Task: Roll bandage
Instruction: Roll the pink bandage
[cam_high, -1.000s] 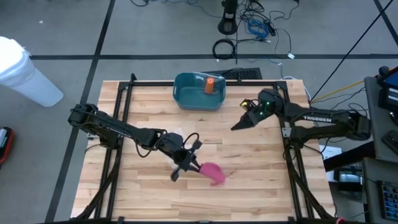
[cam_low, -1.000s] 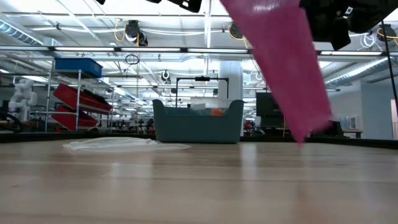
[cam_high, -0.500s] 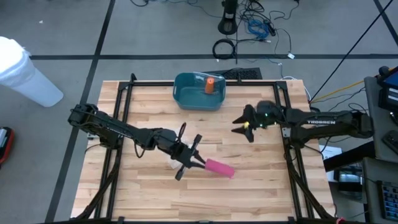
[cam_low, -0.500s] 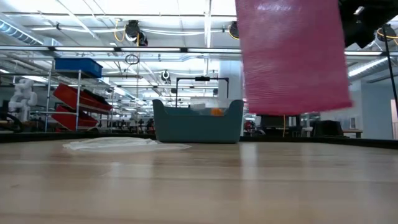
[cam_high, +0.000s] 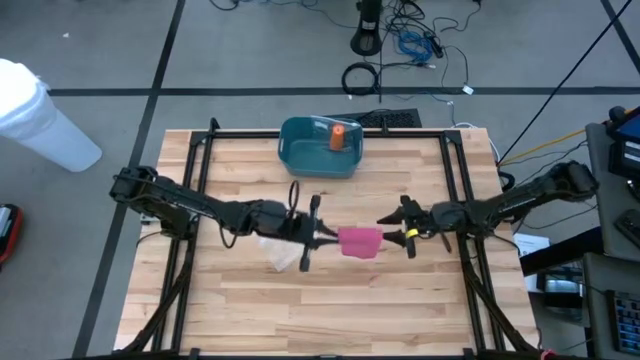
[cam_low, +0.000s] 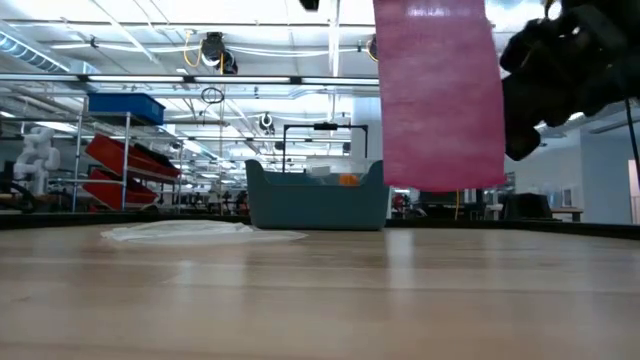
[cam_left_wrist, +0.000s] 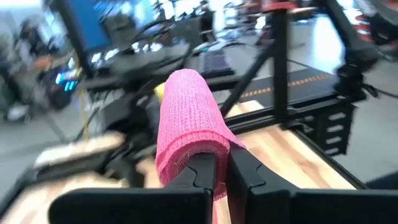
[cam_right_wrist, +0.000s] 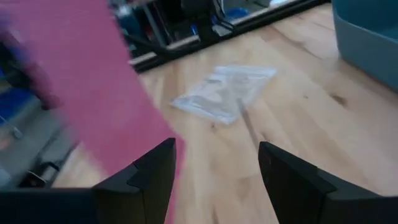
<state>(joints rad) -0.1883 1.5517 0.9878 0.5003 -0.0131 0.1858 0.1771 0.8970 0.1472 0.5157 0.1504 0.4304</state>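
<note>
No readable text, labels or numbers anywhere.

bandage (cam_low: 440, 95) — top cut off, low view | bin (cam_high: 318, 146) contents — too small to tell

Two dark arms, black-fingered hands

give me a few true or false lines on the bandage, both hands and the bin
1. The left hand is shut on the pink bandage. True.
2. The bandage lies flat on the table. False: it hangs in the air, clear of the wood.
3. The right hand is open beside the bandage. True.
4. The teal bin is empty. False: an orange item sits in it.
5. A clear plastic bag lies on the table. True.
</note>
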